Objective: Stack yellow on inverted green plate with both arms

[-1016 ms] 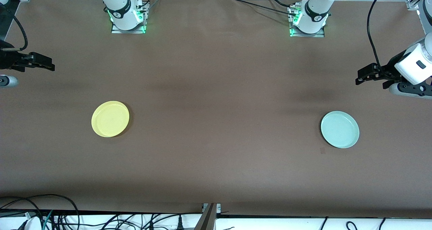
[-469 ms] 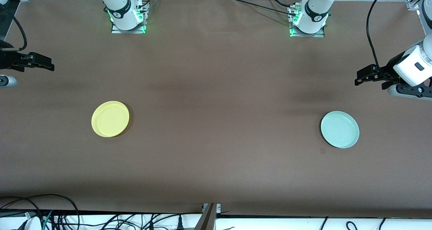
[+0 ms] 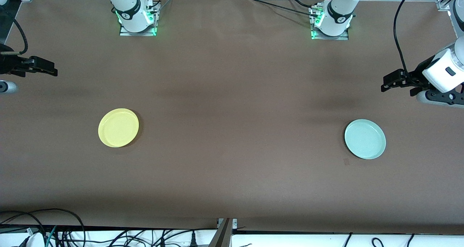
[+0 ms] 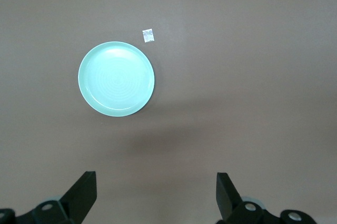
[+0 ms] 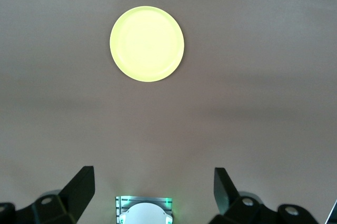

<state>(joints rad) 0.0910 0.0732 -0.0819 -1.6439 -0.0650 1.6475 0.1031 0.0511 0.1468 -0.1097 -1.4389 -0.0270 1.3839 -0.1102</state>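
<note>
Front view: a brown table bears two plates lying well apart, each rim-up and flat on the cloth. The yellow plate sits toward the right arm's end; the green plate sits toward the left arm's end, upright rather than inverted, with a small pale tag on the cloth just beside it. The right gripper hangs in the air over the table's edge at its own end, well apart from the yellow plate; the left gripper hangs likewise over bare cloth at the other end, apart from the green plate. Both wrist views show the two black fingers spread wide with nothing between them — left fingers, right fingers — each looking down on its nearer plate. Neither arm touches anything. Cables trail along the table's near edge.
</note>
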